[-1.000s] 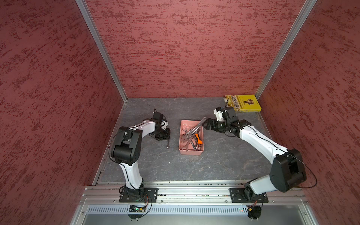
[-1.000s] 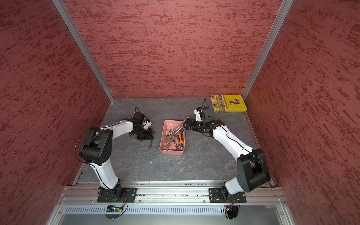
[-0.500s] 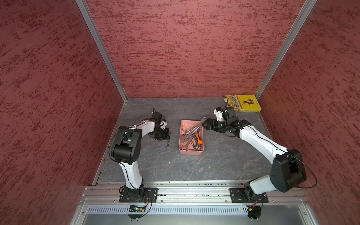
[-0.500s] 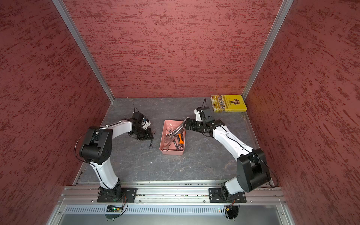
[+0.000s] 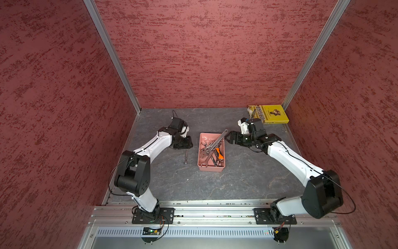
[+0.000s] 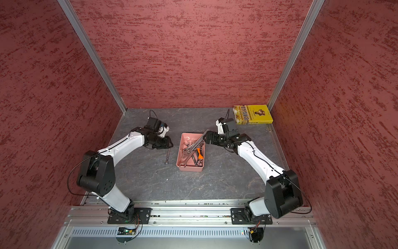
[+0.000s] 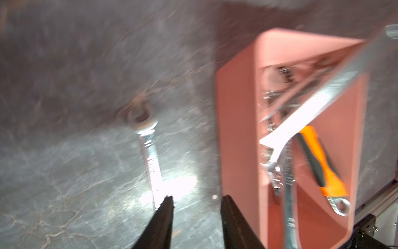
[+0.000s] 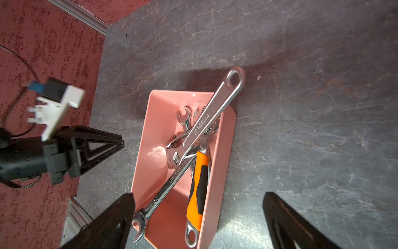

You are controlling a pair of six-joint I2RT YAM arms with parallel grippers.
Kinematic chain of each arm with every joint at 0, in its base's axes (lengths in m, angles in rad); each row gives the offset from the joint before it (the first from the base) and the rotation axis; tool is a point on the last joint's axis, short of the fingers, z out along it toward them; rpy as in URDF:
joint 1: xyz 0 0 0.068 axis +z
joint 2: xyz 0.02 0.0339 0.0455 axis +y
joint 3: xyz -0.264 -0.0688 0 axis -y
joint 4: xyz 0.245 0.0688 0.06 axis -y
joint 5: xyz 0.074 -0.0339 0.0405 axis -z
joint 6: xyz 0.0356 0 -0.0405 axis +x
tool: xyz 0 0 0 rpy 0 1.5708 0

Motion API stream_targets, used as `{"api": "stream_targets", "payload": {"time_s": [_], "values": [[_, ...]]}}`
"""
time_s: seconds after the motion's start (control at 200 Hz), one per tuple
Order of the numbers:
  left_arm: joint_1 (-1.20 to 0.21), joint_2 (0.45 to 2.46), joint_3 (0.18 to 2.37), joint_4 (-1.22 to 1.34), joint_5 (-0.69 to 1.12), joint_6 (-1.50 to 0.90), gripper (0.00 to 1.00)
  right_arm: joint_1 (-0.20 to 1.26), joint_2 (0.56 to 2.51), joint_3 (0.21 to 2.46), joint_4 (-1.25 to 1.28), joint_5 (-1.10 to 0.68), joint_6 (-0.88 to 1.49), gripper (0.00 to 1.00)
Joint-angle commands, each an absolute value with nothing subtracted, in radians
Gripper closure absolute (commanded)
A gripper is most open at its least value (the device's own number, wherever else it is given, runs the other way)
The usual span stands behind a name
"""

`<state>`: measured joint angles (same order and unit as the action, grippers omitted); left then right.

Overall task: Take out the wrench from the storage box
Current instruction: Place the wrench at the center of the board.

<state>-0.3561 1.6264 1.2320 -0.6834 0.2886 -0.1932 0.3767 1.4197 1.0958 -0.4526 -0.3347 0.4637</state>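
Left arm (image 5: 155, 143) folded at the elbow, forearm reaching forward, wrist above its jaws; left gripper (image 7: 195, 199) tilts downward, jaws narrowly parted (wrist view blurred). Right arm (image 5: 288, 157) stretched forward; right gripper (image 8: 198, 194) angles inward and down, jaws spread wide.

Both top views bright, left wrist view motion-blurred — white glare on the wrench (image 7: 151, 163) at 9 o'clock of the storage box (image 7: 237, 129).

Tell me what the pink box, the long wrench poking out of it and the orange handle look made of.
Storage box: likely moulded plastic; uniform salmon colour, soft sheen, rounded corners.
Long wrench: steel, probably chrome-plated; bright mirror glints, stamped lettering.
Orange handle: seemingly a rubbery or plastic sleeve; matte orange with black inlay.
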Motion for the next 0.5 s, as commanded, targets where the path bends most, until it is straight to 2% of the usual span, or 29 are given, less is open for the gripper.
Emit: {"api": "stream_targets", "payload": {"time_s": [0.0,0.23,0.496], "values": [[-0.441,1.617,1.27,-0.666,0.252,-0.192,0.55,0.375,1.391,1.077,-0.448,-0.312,0.449,0.02],[-0.61,1.754,1.405,-0.654,0.1,-0.073,0.53,0.363,1.366,1.067,-0.457,-0.302,0.439,0.02],[-0.621,1.904,1.482,-0.657,0.012,0.015,0.57,0.351,1.333,1.048,-0.463,-0.294,0.438,0.02]]}}
